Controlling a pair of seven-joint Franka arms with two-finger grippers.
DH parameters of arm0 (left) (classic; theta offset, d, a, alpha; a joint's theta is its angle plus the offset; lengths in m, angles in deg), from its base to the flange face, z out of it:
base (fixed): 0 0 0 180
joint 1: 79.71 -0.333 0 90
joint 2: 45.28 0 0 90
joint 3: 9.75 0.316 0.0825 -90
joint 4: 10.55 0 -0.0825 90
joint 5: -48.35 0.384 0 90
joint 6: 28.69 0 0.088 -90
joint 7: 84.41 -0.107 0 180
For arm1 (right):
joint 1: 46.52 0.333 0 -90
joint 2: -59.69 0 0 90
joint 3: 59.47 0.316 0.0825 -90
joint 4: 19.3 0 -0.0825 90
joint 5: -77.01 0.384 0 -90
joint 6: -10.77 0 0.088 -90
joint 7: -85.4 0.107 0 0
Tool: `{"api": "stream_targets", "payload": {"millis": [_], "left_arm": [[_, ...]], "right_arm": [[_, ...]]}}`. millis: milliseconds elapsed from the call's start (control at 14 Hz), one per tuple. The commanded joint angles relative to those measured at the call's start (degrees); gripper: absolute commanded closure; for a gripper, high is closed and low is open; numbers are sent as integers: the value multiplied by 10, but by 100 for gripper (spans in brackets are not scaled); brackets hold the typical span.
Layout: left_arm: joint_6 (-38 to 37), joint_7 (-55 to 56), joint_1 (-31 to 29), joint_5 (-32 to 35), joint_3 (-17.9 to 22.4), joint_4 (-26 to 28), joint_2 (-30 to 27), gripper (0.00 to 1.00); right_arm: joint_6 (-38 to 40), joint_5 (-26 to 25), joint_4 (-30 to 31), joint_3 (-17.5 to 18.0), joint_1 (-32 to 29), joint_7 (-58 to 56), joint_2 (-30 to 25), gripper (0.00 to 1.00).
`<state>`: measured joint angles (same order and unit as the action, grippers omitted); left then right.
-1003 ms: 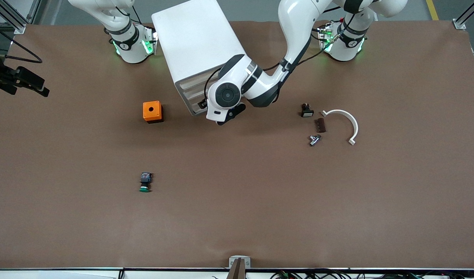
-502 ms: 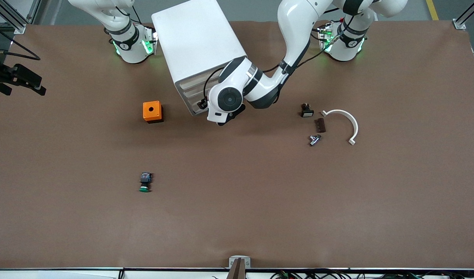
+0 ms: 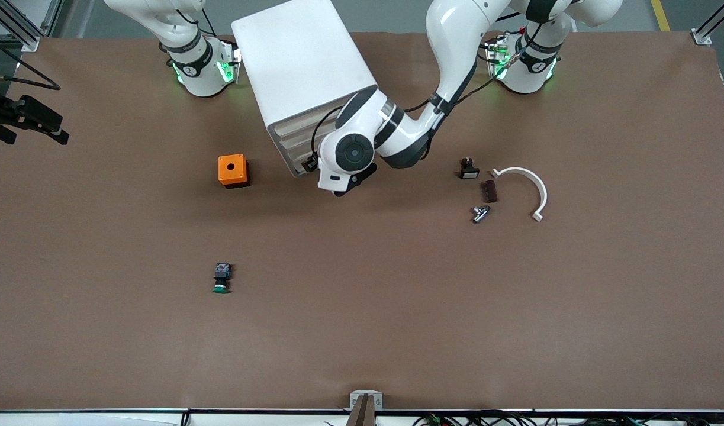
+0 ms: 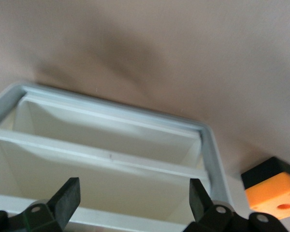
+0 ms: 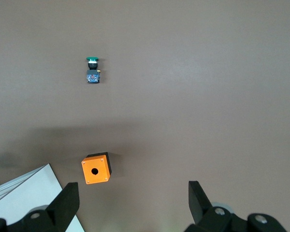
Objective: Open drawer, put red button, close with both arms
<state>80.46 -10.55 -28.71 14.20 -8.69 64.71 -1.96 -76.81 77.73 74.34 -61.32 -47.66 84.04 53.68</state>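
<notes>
The white drawer cabinet (image 3: 302, 65) stands near the arms' bases. Its drawer fronts (image 3: 292, 142) sit flush in the frame, facing the front camera. The left arm's wrist (image 3: 353, 152) hangs just in front of them and hides its gripper in the front view. In the left wrist view the left gripper (image 4: 135, 193) is open, close to the cream drawer face (image 4: 111, 145), with nothing between its fingers. The right gripper (image 5: 133, 195) is open and empty, high over the table's edge, well away from the orange box (image 5: 95, 170). The red button is out of view.
An orange box (image 3: 232, 170) stands beside the cabinet toward the right arm's end. A green-capped switch (image 3: 221, 278) lies nearer the front camera. Toward the left arm's end lie a small black switch (image 3: 468, 169), a brown block (image 3: 489, 191), a metal fitting (image 3: 480, 213) and a white curved bracket (image 3: 530, 189).
The left arm's wrist has drifted slightly toward the front camera in front of the cabinet. Both grippers have stayed open.
</notes>
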Motion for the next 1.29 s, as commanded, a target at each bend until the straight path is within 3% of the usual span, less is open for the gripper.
{"api": "stream_targets", "payload": {"millis": [0, 215, 358, 860, 1218], "left_arm": [[-6, 2, -11, 36, 18, 1, -43, 1], [-17, 1, -38, 80, 22, 2, -119, 1], [-66, -8, -54, 129, 22, 2, -168, 1], [-309, -222, -183, 143, 22, 5, -304, 1], [-387, -382, -292, 210, 20, 12, -350, 1]], "right_arm": [[-2, -6, 15, 9, -11, -8, -16, 0], [-1, -6, 15, 10, -11, -8, -16, 0], [0, -6, 15, 10, -11, -8, -16, 0], [0, -6, 15, 10, -11, -8, -16, 0], [0, -5, 16, 11, -8, -8, -16, 0]]}}
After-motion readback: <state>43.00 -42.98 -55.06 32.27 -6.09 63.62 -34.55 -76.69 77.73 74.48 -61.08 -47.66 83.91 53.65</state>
